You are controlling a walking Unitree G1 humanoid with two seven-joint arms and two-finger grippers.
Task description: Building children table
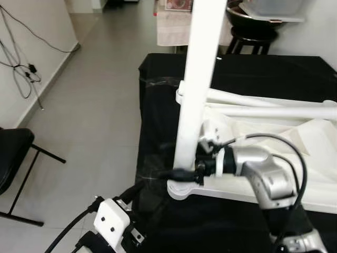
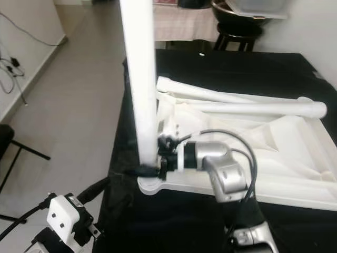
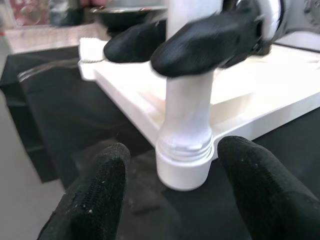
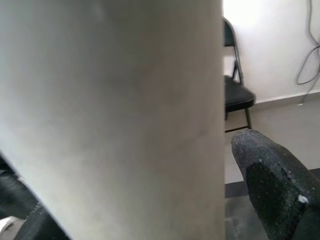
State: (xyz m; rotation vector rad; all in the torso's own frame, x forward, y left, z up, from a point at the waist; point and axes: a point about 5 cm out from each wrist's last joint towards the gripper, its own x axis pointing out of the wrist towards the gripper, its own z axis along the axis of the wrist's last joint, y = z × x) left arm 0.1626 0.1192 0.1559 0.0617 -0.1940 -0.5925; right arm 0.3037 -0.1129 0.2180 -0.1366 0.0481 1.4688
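A white table top point(image 2: 295, 158) lies upside down on a black-draped work table point(image 1: 158, 95). One white table leg point(image 1: 197, 79) stands upright in the corner socket point(image 3: 184, 170) at the top's near left corner. My right gripper point(image 2: 152, 157) is open around this leg just above the socket; the leg point(image 4: 110, 110) sits against one finger point(image 4: 275, 185). My left gripper point(image 3: 172, 165) is open, low beside the same corner, with its fingers spread on either side of the socket and not touching it. Two loose white legs point(image 2: 221, 96) lie across the top.
A black folding chair point(image 1: 13, 158) stands on the grey floor to the left, with cables point(image 1: 21, 68) hanging on the wall. Behind the work table are a black stool point(image 1: 253, 37) and a cloth-covered table point(image 1: 174, 26). The work table's left edge point(image 1: 141, 132) drops to the floor.
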